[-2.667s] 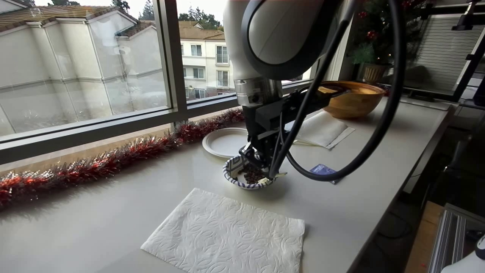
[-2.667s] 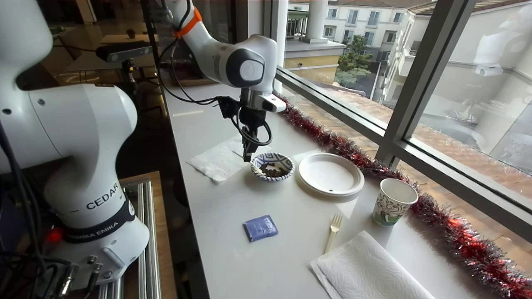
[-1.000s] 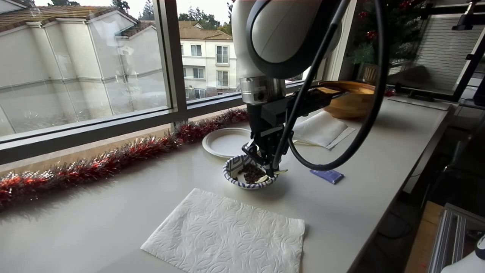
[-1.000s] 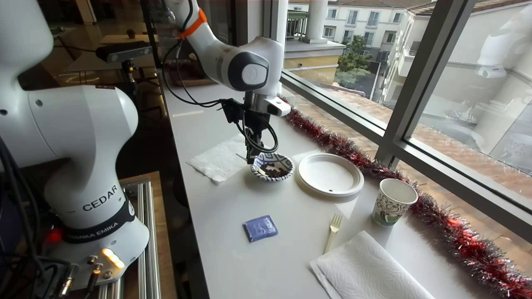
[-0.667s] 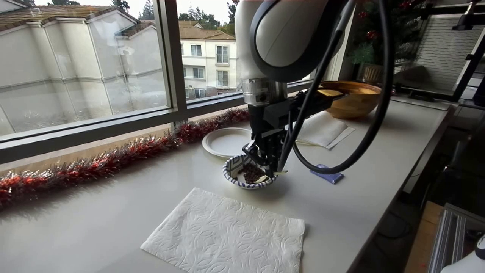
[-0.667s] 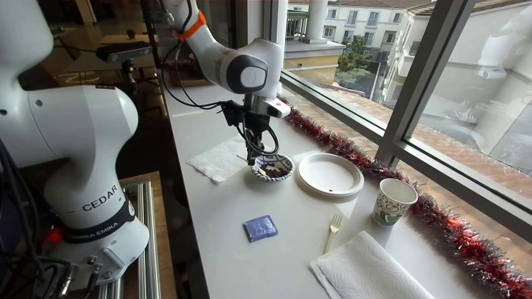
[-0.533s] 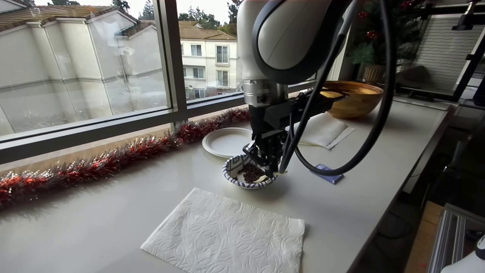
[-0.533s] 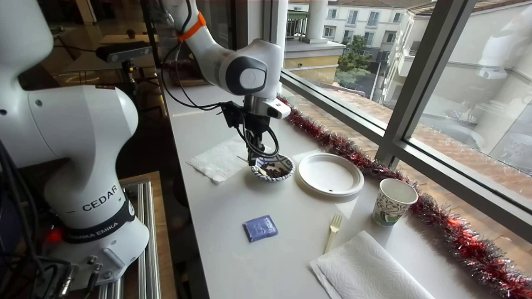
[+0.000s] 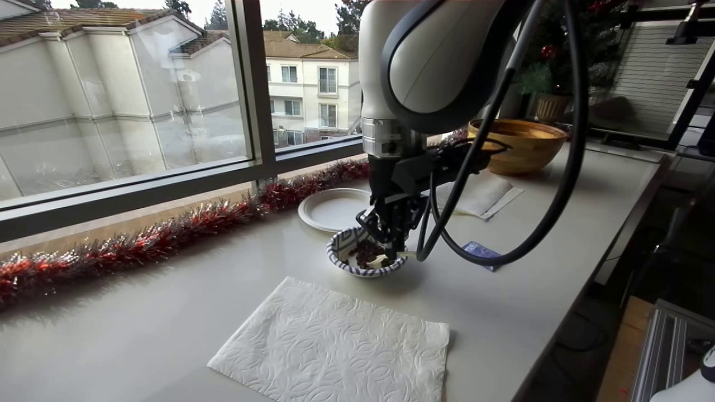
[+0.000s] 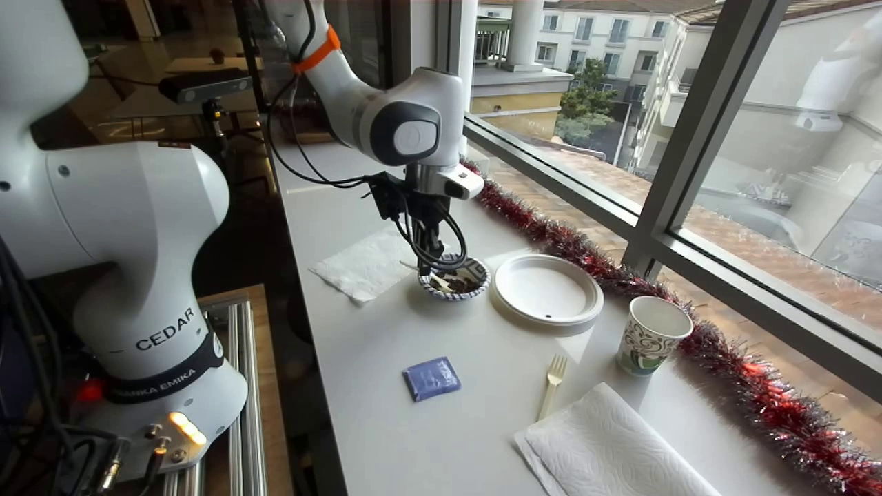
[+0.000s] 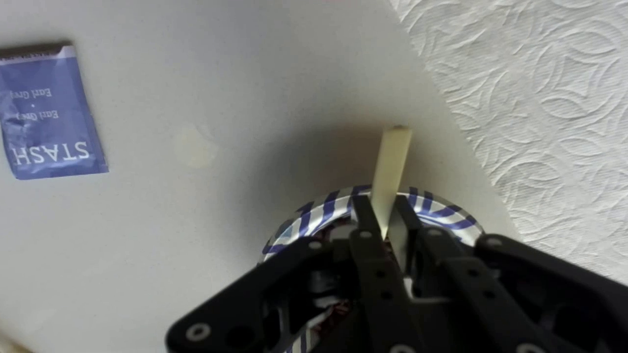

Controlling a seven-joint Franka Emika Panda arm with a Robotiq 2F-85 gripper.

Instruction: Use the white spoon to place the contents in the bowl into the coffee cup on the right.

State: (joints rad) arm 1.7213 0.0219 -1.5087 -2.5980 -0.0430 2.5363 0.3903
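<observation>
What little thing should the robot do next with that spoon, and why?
Probably slide the spoon deeper into the dark bits. The gripper holds its handle, and its pale head is inside the bowl, looking mostly bare next to them.

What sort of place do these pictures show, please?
Likely an office or lab, perhaps decorated for Christmas: a robot arm stands beside a long white table, red tinsel lies along the window, and a tree carries red ornaments.

Daylight enters through wide glass windows [image 10: 785, 179] in grey metal frames [image 9: 255, 84], lighting a long, smooth white table [image 10: 386, 441]; outside stand cream buildings [image 9: 307, 92] with brown tiled roofs [image 9: 301, 50]; the floor [image 9: 564, 374] beside the table is dark
</observation>
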